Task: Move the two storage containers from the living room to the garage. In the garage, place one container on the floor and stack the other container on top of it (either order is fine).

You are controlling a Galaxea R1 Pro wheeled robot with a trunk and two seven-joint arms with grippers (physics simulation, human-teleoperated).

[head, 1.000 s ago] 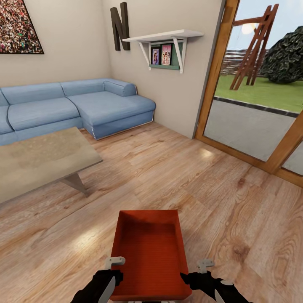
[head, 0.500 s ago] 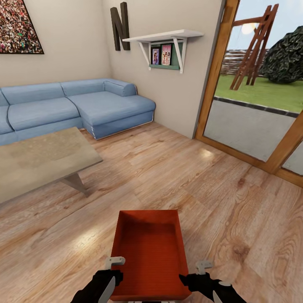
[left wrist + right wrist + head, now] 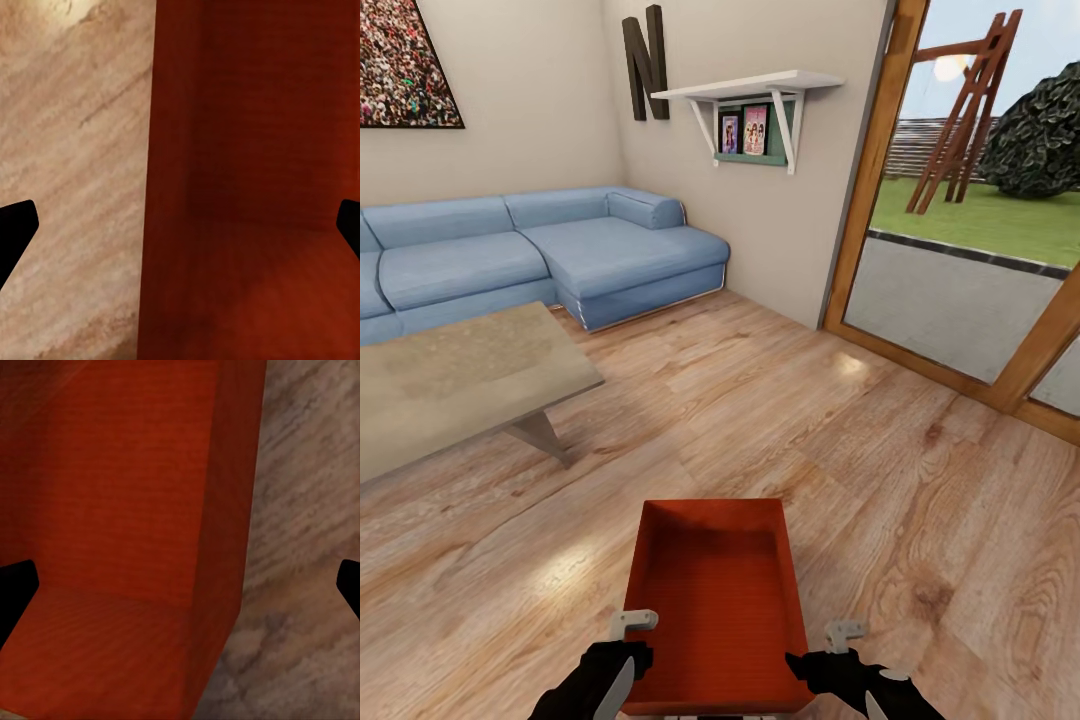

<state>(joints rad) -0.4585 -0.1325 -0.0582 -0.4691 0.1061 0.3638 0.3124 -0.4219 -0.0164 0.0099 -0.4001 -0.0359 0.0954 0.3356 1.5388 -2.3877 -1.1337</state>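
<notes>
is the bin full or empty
Empty. The head view looks straight into the open-topped bin and shows only its bare orange-red bottom and walls.

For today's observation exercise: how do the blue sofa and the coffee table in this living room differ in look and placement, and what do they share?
The blue sofa is soft, padded and L-shaped, while the coffee table is a flat, hard, greyish-brown slab on an angled leg. The sofa sits against the beige walls in the corner; the table stands out in the room, nearer the camera. Both rest on the light wood plank floor and both run past the head view's left edge.
</notes>
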